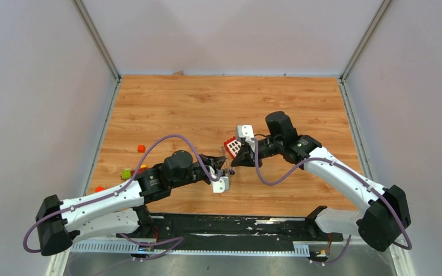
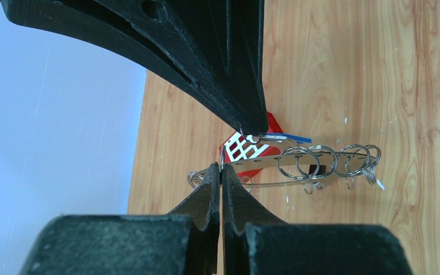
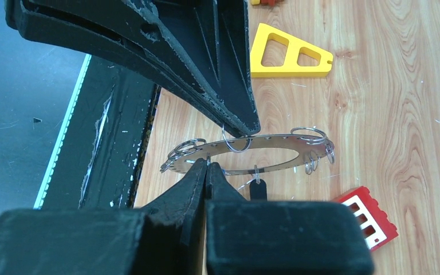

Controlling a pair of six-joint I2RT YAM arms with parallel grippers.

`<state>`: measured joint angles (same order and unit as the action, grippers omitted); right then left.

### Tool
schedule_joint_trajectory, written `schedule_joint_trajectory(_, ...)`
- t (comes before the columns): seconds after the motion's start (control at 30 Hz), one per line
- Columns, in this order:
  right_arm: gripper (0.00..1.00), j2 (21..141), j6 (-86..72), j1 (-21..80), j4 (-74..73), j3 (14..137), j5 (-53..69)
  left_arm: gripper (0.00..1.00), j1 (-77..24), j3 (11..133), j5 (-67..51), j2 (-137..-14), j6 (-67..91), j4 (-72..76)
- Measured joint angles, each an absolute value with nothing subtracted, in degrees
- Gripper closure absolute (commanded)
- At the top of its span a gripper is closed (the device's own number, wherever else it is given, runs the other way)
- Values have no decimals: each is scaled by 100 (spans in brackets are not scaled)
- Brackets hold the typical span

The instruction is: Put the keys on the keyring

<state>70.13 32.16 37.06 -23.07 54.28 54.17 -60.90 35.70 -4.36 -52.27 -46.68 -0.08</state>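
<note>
Left gripper (image 2: 221, 169) clenched on keyring (image 3: 275, 140) rim. Right gripper (image 3: 208, 165) pinched shut at keyring's edge, apparently on blue key (image 2: 292, 138). Black key (image 3: 256, 191) hangs under keyring. Hold keyring steady; feed blue key's loop through rim hole slowly, without twisting.

Mid-table: large thin grey metal keyring (image 3: 275, 139). Red block with white squares (image 1: 232, 145) just beside it on the far side. Yellow triangular frame (image 3: 286, 71) to its left. Small coloured toy bits (image 1: 141, 148) well apart, at table's left.
</note>
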Motion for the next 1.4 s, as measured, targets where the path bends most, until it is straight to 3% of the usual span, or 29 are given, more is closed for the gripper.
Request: schedule_joint_trajectory(1.4, 100, 7231, 2150, 3516, -1769, 5430, 5319, 100, -6213, 3817, 51, -5568, -4182, -67)
